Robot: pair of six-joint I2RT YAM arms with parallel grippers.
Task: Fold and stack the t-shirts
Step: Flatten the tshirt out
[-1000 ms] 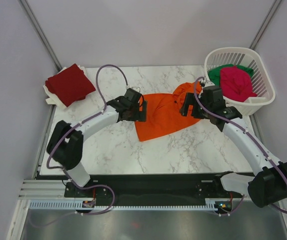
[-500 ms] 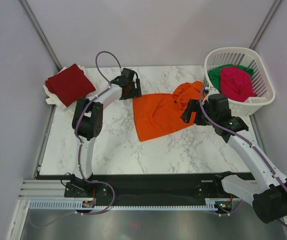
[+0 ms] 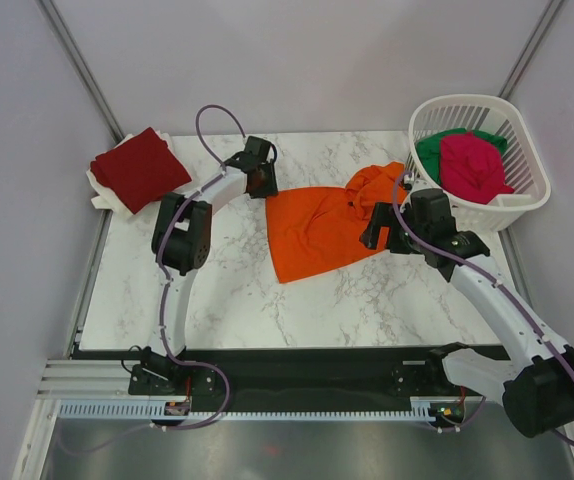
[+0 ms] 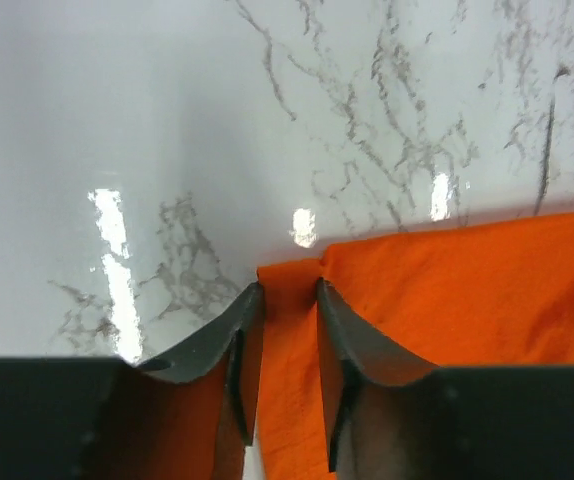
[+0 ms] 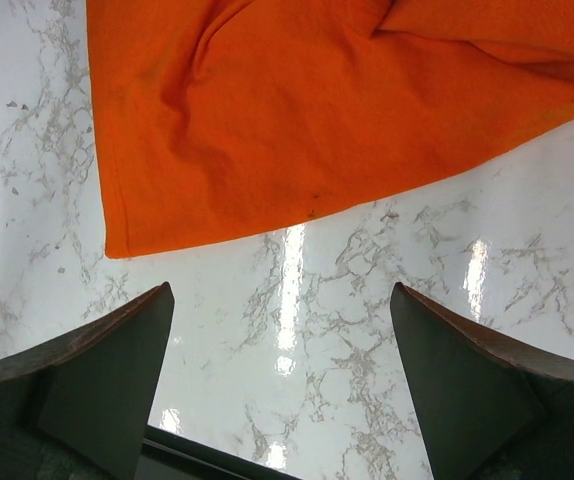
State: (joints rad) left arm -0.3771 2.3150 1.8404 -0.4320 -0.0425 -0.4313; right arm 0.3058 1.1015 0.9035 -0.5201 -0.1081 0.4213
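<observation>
The orange t-shirt [image 3: 317,228] lies spread and rumpled in the middle of the marble table, bunched at its far right end. My left gripper [image 3: 261,182] is at the shirt's far left corner. In the left wrist view the left gripper [image 4: 287,297] is shut on a narrow fold of the orange t-shirt [image 4: 467,290] at that corner. My right gripper [image 3: 375,230] hovers over the shirt's right side, and in its wrist view the right gripper [image 5: 282,292] is open above bare marble, just short of the orange t-shirt [image 5: 297,110] hem. A folded dark red t-shirt [image 3: 139,168] lies at the far left. Magenta-pink [image 3: 472,165] and green [image 3: 435,148] t-shirts lie in the basket.
A white lattice basket [image 3: 482,101] stands at the table's far right corner, close behind the right arm. The dark red t-shirt rests on something white [image 3: 103,198] at the table's left edge. A black rail runs along the near edge [image 3: 297,360].
My left gripper moved from the shirt's left edge to its far left corner and shut on the cloth there. The right gripper drew back slightly toward me and stayed open.
</observation>
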